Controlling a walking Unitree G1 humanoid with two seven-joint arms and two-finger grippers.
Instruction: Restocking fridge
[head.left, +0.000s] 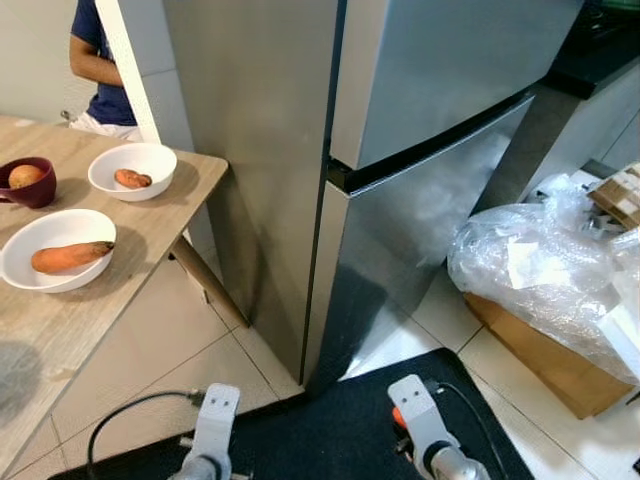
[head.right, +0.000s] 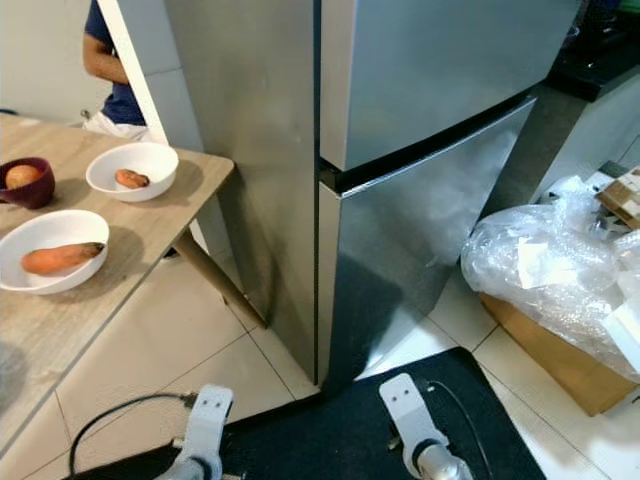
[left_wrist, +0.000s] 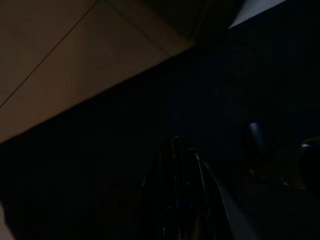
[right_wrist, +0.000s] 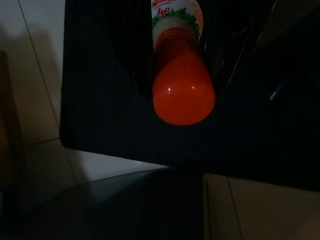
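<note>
Landmark: silver fridge, both doors closed.
Table: wooden, left of the fridge, its corner almost touching the fridge's side.
Bowls: a dark red bowl with a round item; a white bowl holding a small orange piece; a nearer white bowl holding a carrot.
Person: partly seen beyond the table, left of the fridge.
Left gripper: low before the fridge, over a dark mat; fingers pressed together, holding nothing.
Right gripper: low before the fridge, clamped around an orange bottle with a green-and-white label.
Plastic bag: crumpled on a cardboard box, right of the fridge.
</note>
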